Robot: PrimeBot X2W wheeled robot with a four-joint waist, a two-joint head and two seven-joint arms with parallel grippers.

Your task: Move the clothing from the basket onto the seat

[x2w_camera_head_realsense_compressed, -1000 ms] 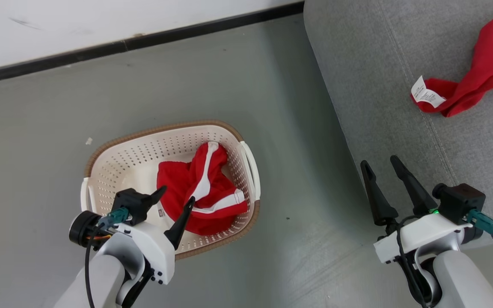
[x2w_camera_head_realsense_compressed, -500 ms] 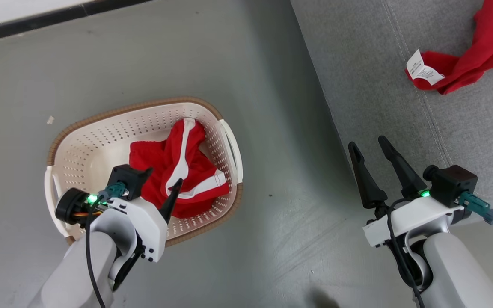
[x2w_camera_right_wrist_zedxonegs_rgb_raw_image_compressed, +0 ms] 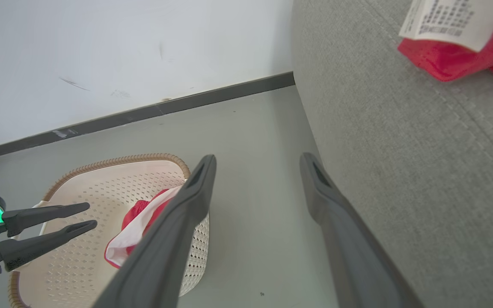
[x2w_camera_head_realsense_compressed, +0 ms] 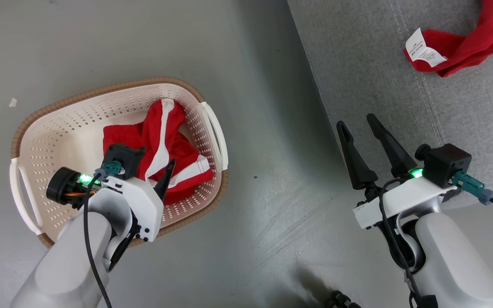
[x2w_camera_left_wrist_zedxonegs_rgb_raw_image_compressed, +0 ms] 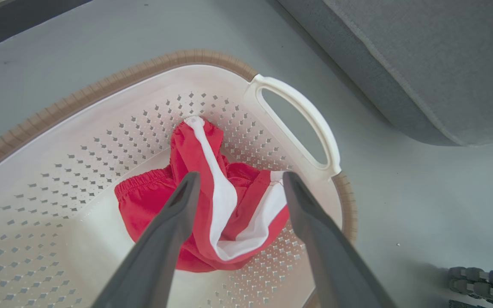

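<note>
The left gripper (x2w_camera_left_wrist_zedxonegs_rgb_raw_image_compressed: 241,176) hangs released over the basket (x2w_camera_head_realsense_compressed: 101,90), jaws straddling the red clothing (x2w_camera_head_realsense_compressed: 120,137) heaped against its seat-side wall, seemingly lining up a pinch. The right gripper (x2w_camera_head_realsense_compressed: 355,120), also released and empty, idles right of the basket beside the seat (x2w_camera_head_realsense_compressed: 379,64).

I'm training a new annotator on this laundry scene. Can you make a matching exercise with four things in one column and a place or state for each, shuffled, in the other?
Column one:
1. striped red garment
2. red garment with the care label
3. left gripper
4. right gripper

Column two:
a. lying on the grey seat
b. open, by the seat's edge
c. lying in the basket
d. open, over the basket

Right pairs: 1-c, 2-a, 3-d, 4-b.
</note>
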